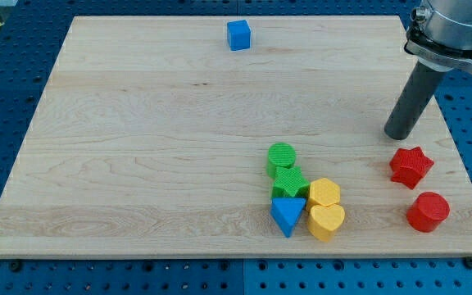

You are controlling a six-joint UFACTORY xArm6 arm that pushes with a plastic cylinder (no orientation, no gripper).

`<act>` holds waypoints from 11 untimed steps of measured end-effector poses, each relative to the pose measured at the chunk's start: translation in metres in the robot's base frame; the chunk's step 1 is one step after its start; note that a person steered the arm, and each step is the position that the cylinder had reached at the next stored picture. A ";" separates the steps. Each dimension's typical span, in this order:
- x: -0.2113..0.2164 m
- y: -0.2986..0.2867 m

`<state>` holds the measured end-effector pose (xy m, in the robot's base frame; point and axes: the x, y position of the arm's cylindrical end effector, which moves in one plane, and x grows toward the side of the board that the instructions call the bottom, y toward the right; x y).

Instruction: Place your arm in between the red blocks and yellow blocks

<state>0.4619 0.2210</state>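
A red star block [410, 166] and a red cylinder [428, 211] lie near the board's right edge, at the view's lower right. Two yellow blocks sit to their left: a yellow hexagon-like block [324, 193] and a yellow heart [326, 221] just below it. My tip [398, 134] rests on the board just above and slightly left of the red star, apart from it. It is well to the upper right of the yellow blocks.
A green cylinder [282, 156] and a green star-like block [289, 181] touch the yellow cluster's left side, with a blue triangle [288, 215] below them. A blue cube [238, 35] sits near the top edge. The wooden board [138, 164] lies on a blue pegboard table.
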 end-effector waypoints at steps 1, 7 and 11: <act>0.008 0.008; 0.054 0.011; 0.031 -0.011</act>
